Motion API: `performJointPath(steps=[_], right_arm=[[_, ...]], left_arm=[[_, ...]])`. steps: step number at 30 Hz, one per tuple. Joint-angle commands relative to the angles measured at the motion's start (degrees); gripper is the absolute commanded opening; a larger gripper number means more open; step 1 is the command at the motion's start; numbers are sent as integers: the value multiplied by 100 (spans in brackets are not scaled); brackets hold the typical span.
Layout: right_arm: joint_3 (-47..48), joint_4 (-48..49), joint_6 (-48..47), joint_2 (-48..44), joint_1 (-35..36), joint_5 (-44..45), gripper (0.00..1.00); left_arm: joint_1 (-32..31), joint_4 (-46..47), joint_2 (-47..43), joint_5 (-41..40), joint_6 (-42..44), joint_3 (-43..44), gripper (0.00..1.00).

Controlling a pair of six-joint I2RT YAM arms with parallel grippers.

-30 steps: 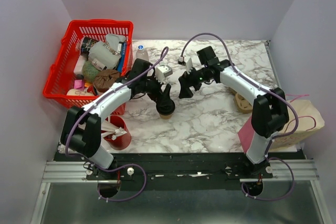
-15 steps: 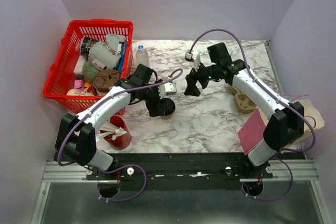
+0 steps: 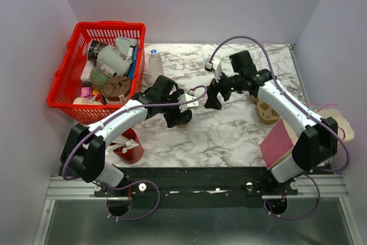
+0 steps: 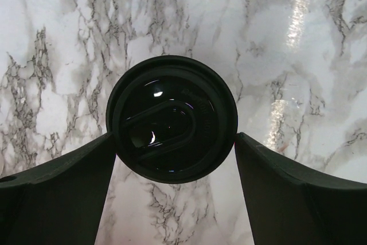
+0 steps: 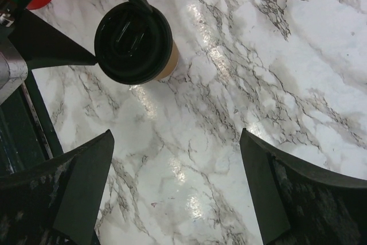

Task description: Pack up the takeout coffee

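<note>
The takeout coffee, a tan paper cup with a black lid, stands on the marble table left of centre. My left gripper is open around it. In the left wrist view the two fingers are on both sides of the black lid, not gripping it. My right gripper is open and empty, a short way right of the cup. In the right wrist view the cup is at the upper left, far from my right gripper, which has only bare marble between its fingers.
A red basket of several items stands at the back left, with a water bottle beside it. A red cup of white sticks is near the left arm. A brown pulp carrier, a maroon card and a paper bag are at the right.
My left gripper has turned and come down around the cup, still open. My right gripper has drawn back to the right, away from the cup.
</note>
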Motion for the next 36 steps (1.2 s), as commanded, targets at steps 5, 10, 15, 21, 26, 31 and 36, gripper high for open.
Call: performJointPath(steps=[5,10,15,21,26,31,36], right_arm=[[-188,53,-130,-101,-27,441,100],[-21,53,45,153,-281,670,100],[181,27,160,408,-606,1030,99],[295,18,151,663,-1001,1479,97],[304,-34,54,787,-1239,1664,97],[295,-219,-51,848,-1389,1795,97],[401,-456,-104,945,-1564,2199,97]], left_arm=[[-45,478,138,-813,-157,-44,88],[104,513,199,-1078,-262,-27,88],[394,373,357,-1078,-622,192,88],[631,180,577,-1096,-1104,499,88],[684,-14,735,-929,-1492,817,91],[684,12,771,-1016,-1739,1037,96],[693,65,726,-1113,-1835,1256,98]])
